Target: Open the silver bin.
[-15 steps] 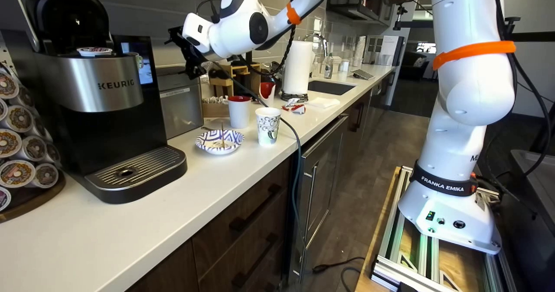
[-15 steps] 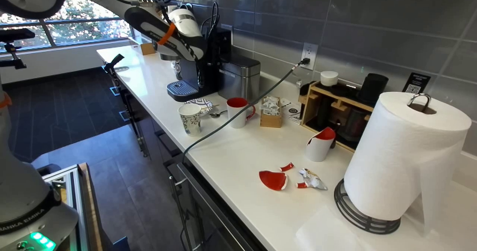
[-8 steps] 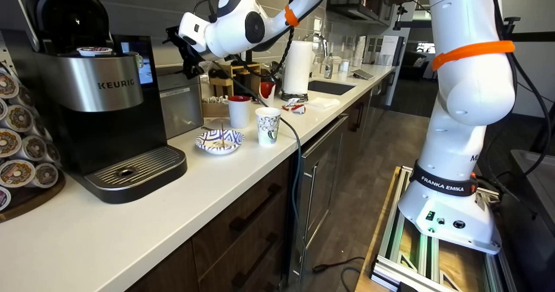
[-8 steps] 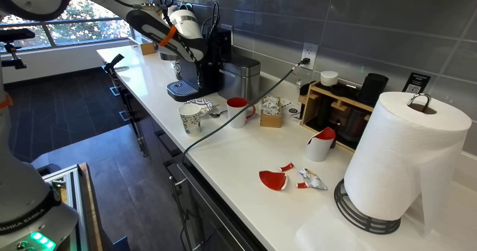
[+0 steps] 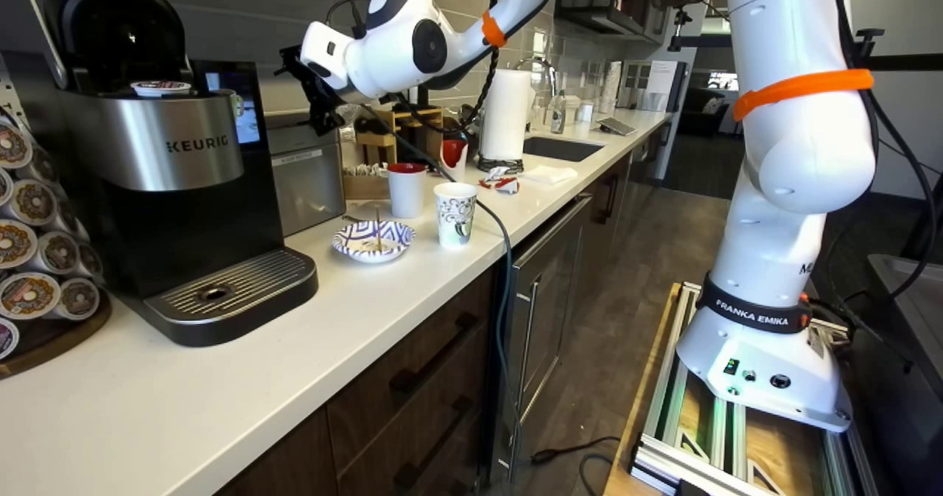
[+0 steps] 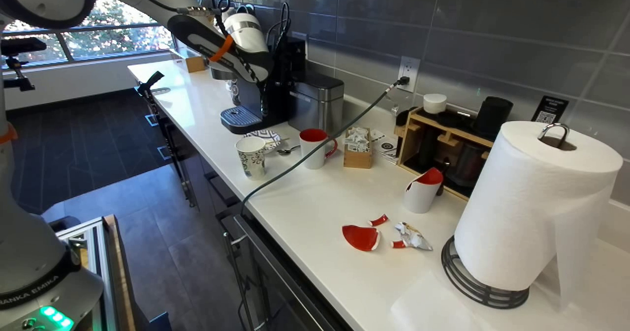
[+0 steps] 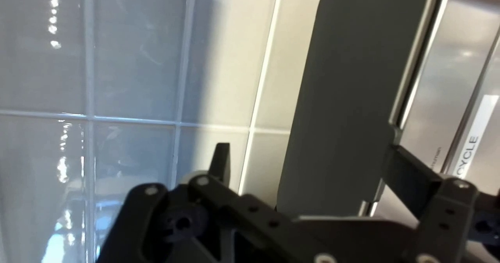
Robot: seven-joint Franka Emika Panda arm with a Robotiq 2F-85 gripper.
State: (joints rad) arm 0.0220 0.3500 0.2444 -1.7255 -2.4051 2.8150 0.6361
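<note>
The silver bin (image 5: 309,186) stands on the counter between the coffee machine and the red-and-white mug. It also shows in an exterior view (image 6: 320,105), where its lid looks shut. In the wrist view its dark grey lid (image 7: 351,79) and silver side (image 7: 441,83) show, with a label on the side. My gripper (image 7: 308,146) is open over the lid's near end, its fingers wide apart. One finger (image 7: 416,181) is at a notch in the lid's front edge; I cannot tell whether it touches. The other finger (image 7: 220,163) is on the wall side. An exterior view shows the gripper (image 5: 306,94) above the bin.
The coffee machine (image 5: 191,149) stands close beside the bin. A tiled wall (image 7: 136,59) is behind it. A mug (image 5: 407,190), a patterned bowl (image 5: 374,242) and a paper cup (image 5: 455,216) stand in front. A cable (image 6: 339,134) crosses the counter.
The gripper and wrist have moved slightly towards the coffee machine's side in an exterior view. The bin and the other objects have not moved.
</note>
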